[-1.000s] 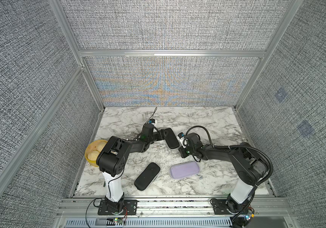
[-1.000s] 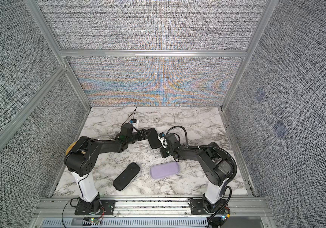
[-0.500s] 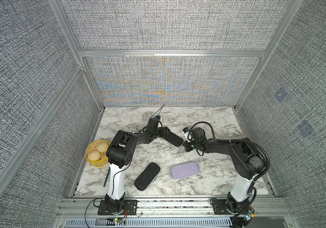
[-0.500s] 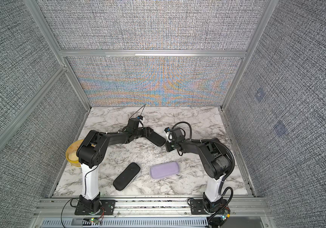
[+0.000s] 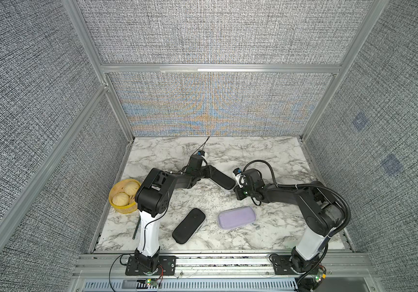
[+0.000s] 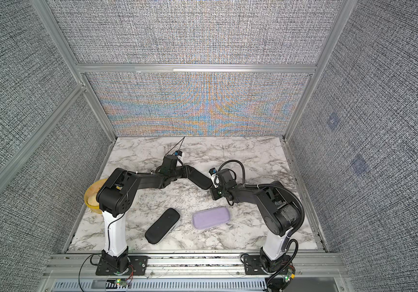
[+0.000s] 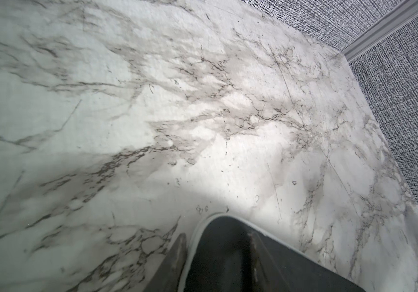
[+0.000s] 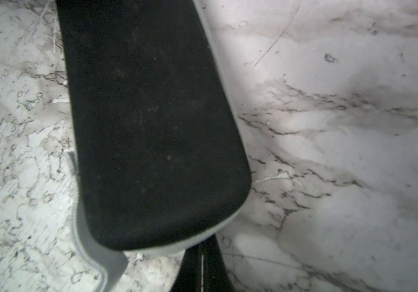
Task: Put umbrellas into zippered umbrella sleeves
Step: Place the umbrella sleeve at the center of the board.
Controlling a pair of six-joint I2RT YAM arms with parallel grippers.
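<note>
1. In both top views a black sleeve (image 5: 222, 178) (image 6: 198, 180) lies aslant on the table (image 5: 266, 156) between the left gripper (image 5: 209, 172) and the right gripper (image 5: 235, 189), one at each end; a second black sleeve (image 5: 189, 228) and a lavender sleeve (image 5: 237, 221) lie nearer the front, and a yellow basket (image 5: 123, 209) sits at the left edge
2. Left wrist: the left gripper (image 7: 215, 236) stands part open, its fingers (image 7: 176, 260) either side of the pale rim of the black sleeve (image 7: 228, 257); whether it clamps I cannot tell
3. Right wrist: the right gripper (image 8: 201, 255) is closed tight, tips at the rounded end of the black sleeve (image 8: 152, 126); whether anything is pinched I cannot tell
</note>
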